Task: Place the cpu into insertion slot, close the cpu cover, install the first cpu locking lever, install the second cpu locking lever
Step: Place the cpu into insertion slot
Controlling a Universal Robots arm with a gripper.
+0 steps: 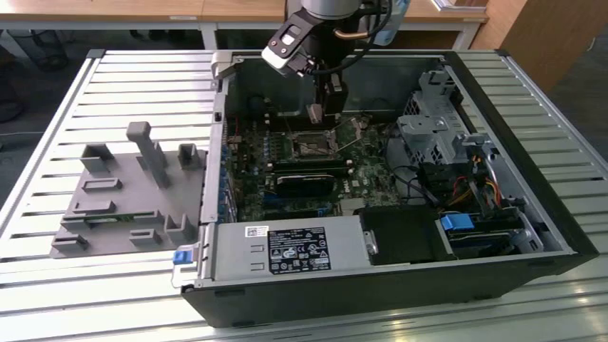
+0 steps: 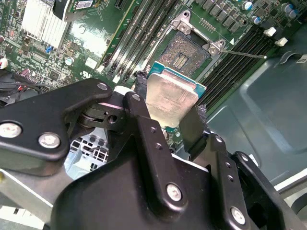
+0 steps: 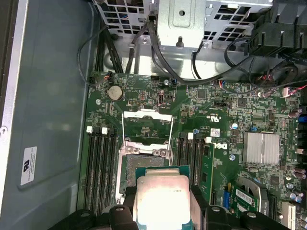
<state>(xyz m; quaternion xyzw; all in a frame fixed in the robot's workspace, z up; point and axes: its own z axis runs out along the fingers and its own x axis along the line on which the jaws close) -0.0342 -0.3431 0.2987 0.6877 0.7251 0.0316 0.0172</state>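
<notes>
Fingers (image 2: 144,124) are clamped on the cpu (image 2: 172,96), one on each of two opposite edges. I see the same grip in the first wrist view, with the fingers (image 3: 199,208) on either side of the cpu (image 3: 160,196).

I am taking the insertion slot (image 1: 311,146) as my reference. The slatted metal surface (image 1: 95,299) carries everything, and the open computer case (image 1: 399,292) lies on it with the slot deep inside. A grey fixture (image 1: 124,206) sits on the surface well apart from the slot, outside the case, toward the exterior view's left.

The green motherboard (image 3: 216,110) surrounds the slot, and long black memory slots (image 3: 98,163) run alongside it on two sides. In the second wrist view the insertion slot (image 2: 184,55) is bare, its contact field uncovered. The cpu cover (image 3: 146,114) is swung open, with its silvery frame on the far side of the slot from the cpu.

The cpu is not seated. It hangs over the slot's near edge, apart from it. It lies flat, with its dull metal top turned back toward the wrist and its underside toward the slot. It is square, so it has no long axis I can name. Its edges run roughly in line with the slot's edges.
</notes>
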